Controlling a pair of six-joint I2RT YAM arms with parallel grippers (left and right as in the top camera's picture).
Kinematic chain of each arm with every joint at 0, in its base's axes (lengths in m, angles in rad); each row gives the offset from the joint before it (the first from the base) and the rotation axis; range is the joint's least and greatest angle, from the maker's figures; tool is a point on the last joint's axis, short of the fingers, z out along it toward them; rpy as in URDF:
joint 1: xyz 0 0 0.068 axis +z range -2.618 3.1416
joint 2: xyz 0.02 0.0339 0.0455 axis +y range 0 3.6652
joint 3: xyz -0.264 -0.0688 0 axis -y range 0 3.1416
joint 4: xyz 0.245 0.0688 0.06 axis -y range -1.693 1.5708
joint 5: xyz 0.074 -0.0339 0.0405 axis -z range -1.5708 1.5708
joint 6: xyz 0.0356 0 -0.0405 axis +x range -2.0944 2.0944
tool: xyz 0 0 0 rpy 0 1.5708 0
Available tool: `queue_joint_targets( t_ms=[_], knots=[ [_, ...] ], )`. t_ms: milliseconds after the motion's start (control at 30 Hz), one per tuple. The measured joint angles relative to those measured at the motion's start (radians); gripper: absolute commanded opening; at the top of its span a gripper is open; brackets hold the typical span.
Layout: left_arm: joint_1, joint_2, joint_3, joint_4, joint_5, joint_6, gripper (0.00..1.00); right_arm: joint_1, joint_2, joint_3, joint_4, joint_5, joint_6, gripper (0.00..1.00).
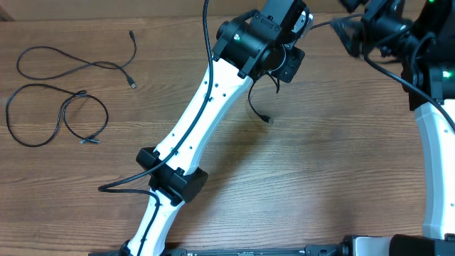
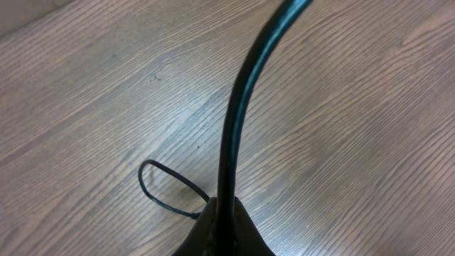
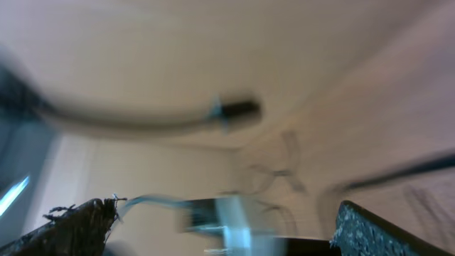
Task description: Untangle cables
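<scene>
The wooden counter (image 1: 320, 163) carries everything. The left arm (image 1: 206, 107) stretches across it to the far middle. There the left hand (image 2: 224, 227) is pinched tight on a cable (image 1: 250, 103), whose plug end (image 1: 267, 119) dangles just above the wood. At the far right the right hand (image 3: 224, 210) gapes wide, gripping nothing. Two more cables (image 1: 71, 67) lie loose at the far left, well apart from both hands.
</scene>
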Motion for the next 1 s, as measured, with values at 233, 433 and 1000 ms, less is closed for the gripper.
queue_joint_targets(
  t_ms=[233,433,1000],
  knots=[
    [0.023,0.0,0.0,-0.011,-0.007,-0.035,0.04,0.0,0.0,0.001,-0.291,0.408,-0.087,1.0],
    [0.05,0.0,0.0,-0.016,-0.013,-0.053,0.04,-0.002,0.0,0.001,-0.29,0.319,-0.199,1.0],
    [0.056,0.0,0.0,-0.034,0.009,-0.055,0.04,0.0,-0.001,0.002,0.109,-0.203,-0.089,1.0]
  ],
)
